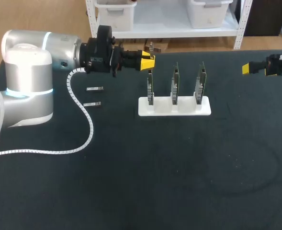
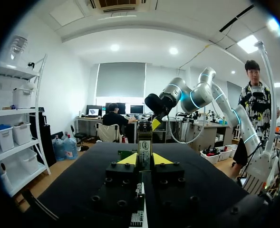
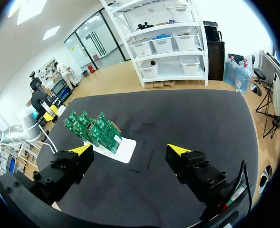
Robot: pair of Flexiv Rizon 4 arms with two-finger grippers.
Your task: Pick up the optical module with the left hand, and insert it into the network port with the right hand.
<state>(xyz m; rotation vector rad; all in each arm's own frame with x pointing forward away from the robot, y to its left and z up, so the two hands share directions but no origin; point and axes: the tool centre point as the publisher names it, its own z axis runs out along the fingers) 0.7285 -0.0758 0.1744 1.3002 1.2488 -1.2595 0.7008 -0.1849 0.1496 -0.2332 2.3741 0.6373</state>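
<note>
My left gripper (image 1: 149, 62) hovers above the table just behind the left circuit board, shut on a slim optical module (image 2: 144, 153) that stands upright between its yellow tips (image 2: 144, 159). Three green circuit boards (image 1: 174, 86) with network ports stand in a white holder (image 1: 175, 108) at the table's middle. My right gripper (image 1: 246, 68) is at the far right, level with the boards, open with nothing between its fingers (image 3: 130, 151). In the right wrist view the boards (image 3: 94, 129) lie ahead of it, with my left arm (image 3: 40, 114) beyond them.
Two more small modules (image 1: 95, 88) (image 1: 91, 104) lie on the black table left of the holder. A white spiral cable (image 1: 83, 120) from my left arm trails over the table's left side.
</note>
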